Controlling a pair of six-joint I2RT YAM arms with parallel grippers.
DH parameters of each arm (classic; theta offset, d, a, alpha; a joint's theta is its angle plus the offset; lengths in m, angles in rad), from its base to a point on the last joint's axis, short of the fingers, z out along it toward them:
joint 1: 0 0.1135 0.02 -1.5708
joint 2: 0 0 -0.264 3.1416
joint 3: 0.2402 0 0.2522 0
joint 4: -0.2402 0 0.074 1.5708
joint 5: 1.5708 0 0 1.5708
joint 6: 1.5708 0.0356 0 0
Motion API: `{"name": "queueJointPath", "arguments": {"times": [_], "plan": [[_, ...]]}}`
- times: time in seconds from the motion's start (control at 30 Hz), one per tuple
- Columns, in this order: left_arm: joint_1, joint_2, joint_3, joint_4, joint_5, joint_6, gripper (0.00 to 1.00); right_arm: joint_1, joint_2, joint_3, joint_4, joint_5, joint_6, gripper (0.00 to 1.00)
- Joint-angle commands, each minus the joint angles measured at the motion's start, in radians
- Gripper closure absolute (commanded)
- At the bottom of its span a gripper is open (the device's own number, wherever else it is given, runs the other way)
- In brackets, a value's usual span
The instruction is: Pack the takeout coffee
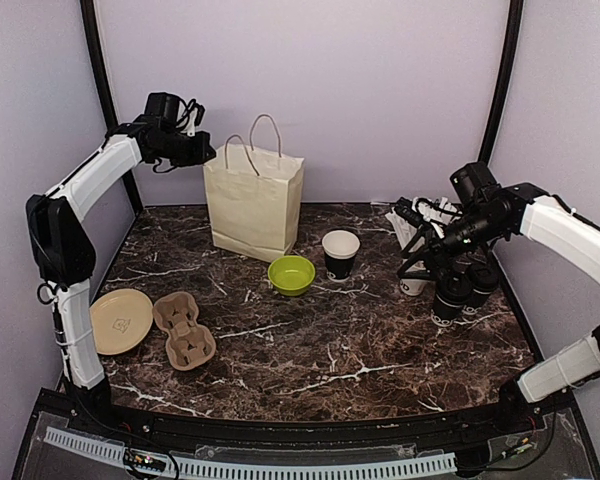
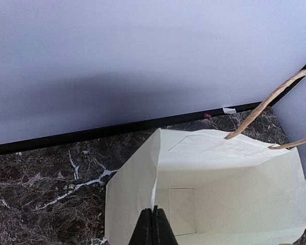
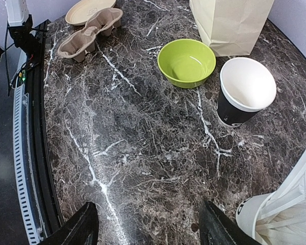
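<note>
An open black takeout coffee cup (image 1: 340,254) with a white rim stands mid-table, right of the cream paper bag (image 1: 253,205); the right wrist view shows it (image 3: 245,94) without a lid. Two black-lidded cups (image 1: 465,290) stand at the right edge, partly behind the right arm. My left gripper (image 1: 208,155) is raised at the bag's top left edge. In the left wrist view its fingertips (image 2: 154,210) are shut on the bag's rim (image 2: 158,153), and the bag looks empty inside. My right gripper (image 3: 152,229) hangs open over bare marble, holding nothing.
A lime-green bowl (image 1: 291,273) sits between the bag and the open cup. A cardboard cup carrier (image 1: 184,330) and a tan plate (image 1: 121,320) lie at the front left. A white cup with straws (image 1: 413,283) stands beside the right gripper (image 1: 412,240).
</note>
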Motion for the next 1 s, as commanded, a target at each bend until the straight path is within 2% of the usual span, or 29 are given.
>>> {"name": "queueJointPath", "arguments": {"times": [0.0, 0.3, 0.57, 0.97], "plan": [[-0.004, -0.155, -0.087, 0.039, -0.009, -0.016, 1.00, 0.008, -0.021, -0.012, 0.031, 0.016, 0.015, 0.33], [-0.005, -0.334, -0.329, 0.104, -0.022, -0.034, 1.00, 0.008, -0.007, -0.004, 0.031, 0.018, 0.016, 0.33], [-0.021, -0.501, -0.408, 0.151, 0.111, -0.103, 1.00, 0.006, 0.013, 0.031, 0.013, 0.036, 0.022, 0.34], [-0.144, -0.738, -0.474, 0.179, 0.240, -0.243, 1.00, -0.053, 0.030, 0.119, -0.034, 0.092, 0.012, 0.34]]}}
